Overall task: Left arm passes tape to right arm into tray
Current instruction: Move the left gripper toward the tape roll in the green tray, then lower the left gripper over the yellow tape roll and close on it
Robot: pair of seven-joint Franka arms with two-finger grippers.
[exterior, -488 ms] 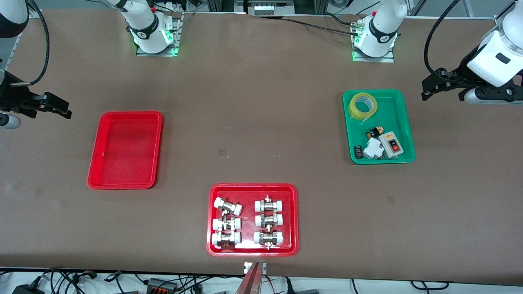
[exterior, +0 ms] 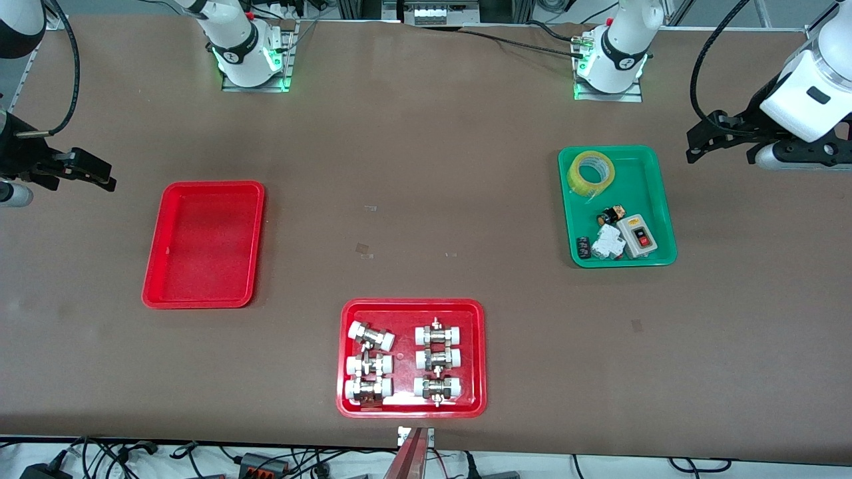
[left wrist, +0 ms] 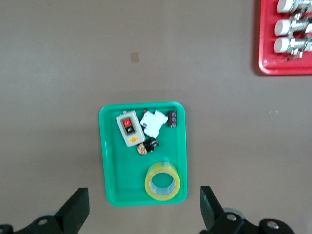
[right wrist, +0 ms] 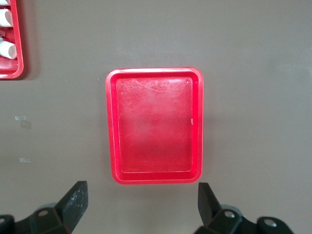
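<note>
The yellow tape roll (exterior: pixel 591 169) lies flat in the green tray (exterior: pixel 649 193), at the tray's end farthest from the front camera. In the left wrist view the tape (left wrist: pixel 162 182) shows between the spread fingers. My left gripper (exterior: pixel 695 143) is open and empty, up in the air beside the green tray, over the table at the left arm's end. The plain red tray (exterior: pixel 213 185) is empty, toward the right arm's end. My right gripper (exterior: pixel 106 178) is open and empty, over the table beside that tray (right wrist: pixel 109 126).
The green tray also holds a grey switch box (exterior: pixel 637 236), a white part and small dark parts. A second red tray (exterior: pixel 413 412) with several white-capped metal fittings sits near the table's front edge. Small scraps of clear tape lie on the brown table.
The right gripper has barely moved. The left gripper has barely moved. The tape lies where it was.
</note>
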